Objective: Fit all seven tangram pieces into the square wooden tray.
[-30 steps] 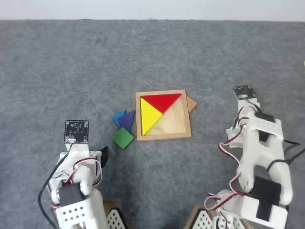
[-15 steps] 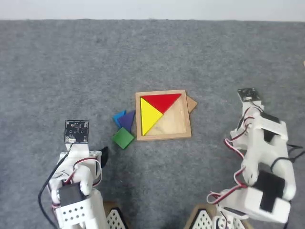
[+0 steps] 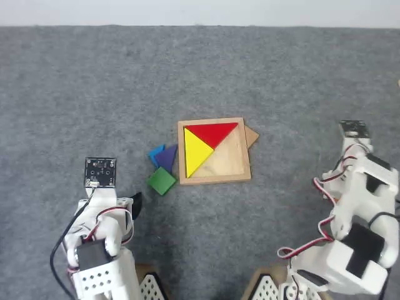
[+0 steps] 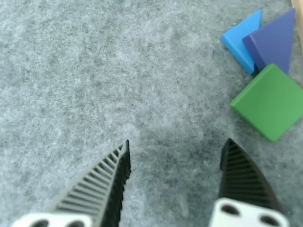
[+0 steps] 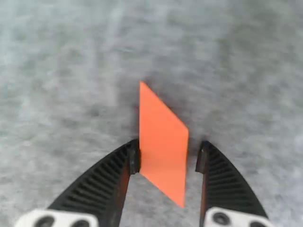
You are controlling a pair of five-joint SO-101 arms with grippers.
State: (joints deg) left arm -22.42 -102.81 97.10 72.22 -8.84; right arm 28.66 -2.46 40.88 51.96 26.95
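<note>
I'm looking down on a table covered edge to edge in grey felt [image 3: 94, 81], a short, slightly mottled nap with paler and darker flecks. Along the table's far edge the felt stops in a straight line against a pale, plain strip [image 3: 200, 12]; I can't tell whether that is a wall or a bare surface. The light is soft and even, coming from above, and it throws only small, faint shadows on the felt. Up close from the wrist cameras the felt shows the same fuzzy, speckled grey texture.
</note>
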